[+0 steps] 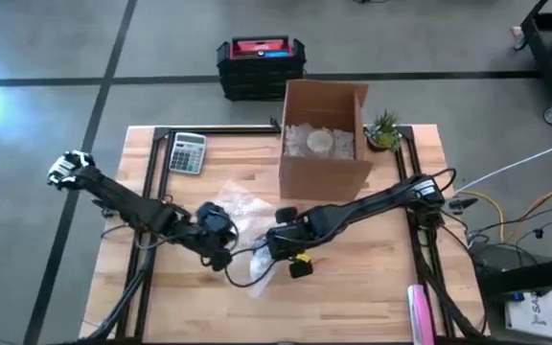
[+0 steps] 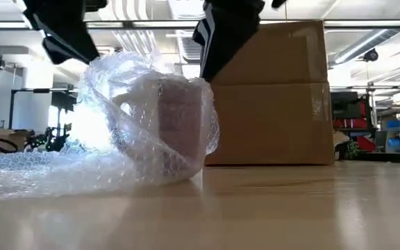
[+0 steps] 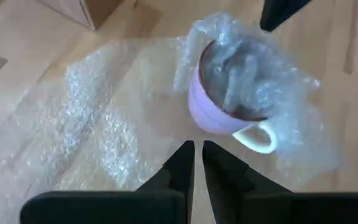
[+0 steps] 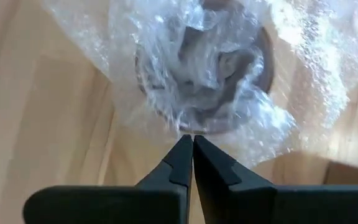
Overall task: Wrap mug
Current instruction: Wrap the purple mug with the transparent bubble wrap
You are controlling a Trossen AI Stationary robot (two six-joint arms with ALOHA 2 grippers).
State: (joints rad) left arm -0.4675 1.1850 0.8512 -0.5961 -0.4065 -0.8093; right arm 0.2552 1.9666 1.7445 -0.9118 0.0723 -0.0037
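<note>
Mug (image 3: 219, 106): pink, likely fragile; upright on bench (image 1: 372, 287).
Wrap (image 3: 98, 130): soft, slippery; pinch loose edge.
Left hand (image 3: 197, 152): nearly closed, empty.
Right hand (image 4: 192, 149): closed, seemingly empty.

My wooden table (image 1: 372, 278), loaded.
I see bubble wrap (image 1: 241, 209) and mug (image 1: 261, 261) mid-table; calculator (image 1: 187, 152), cardboard box (image 1: 322, 142), plant (image 1: 384, 130) along the far edge.

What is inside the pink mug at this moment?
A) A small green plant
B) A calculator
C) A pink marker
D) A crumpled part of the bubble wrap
D. Both wrist views show clear bubble wrap pushed into the mouth of the pink mug.
</note>
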